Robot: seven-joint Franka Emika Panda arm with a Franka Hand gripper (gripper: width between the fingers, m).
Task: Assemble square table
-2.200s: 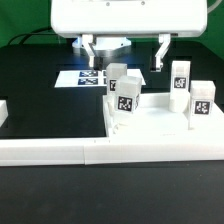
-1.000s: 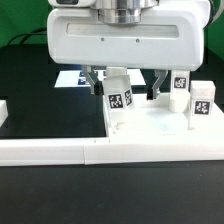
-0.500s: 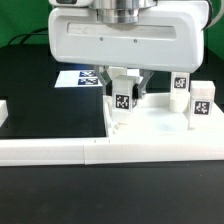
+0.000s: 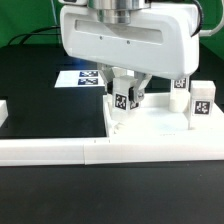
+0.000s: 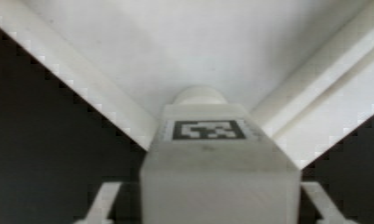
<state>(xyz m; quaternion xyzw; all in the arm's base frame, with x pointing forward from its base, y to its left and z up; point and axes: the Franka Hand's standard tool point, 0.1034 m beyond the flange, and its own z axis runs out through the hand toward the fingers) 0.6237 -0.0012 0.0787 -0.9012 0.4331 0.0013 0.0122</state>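
A black table top (image 4: pixel 45 95) carries everything in the exterior view. A long, low white border wall (image 4: pixel 60 150) runs across its near side, with a short white stub (image 4: pixel 4 109) at the exterior view's left edge. Farther back lies the flat marker board (image 4: pixel 82 78), partly hidden. A dark cable (image 4: pixel 28 38) trails behind.

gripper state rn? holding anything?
Gripper: closed on a tagged leg post standing on the square table top.
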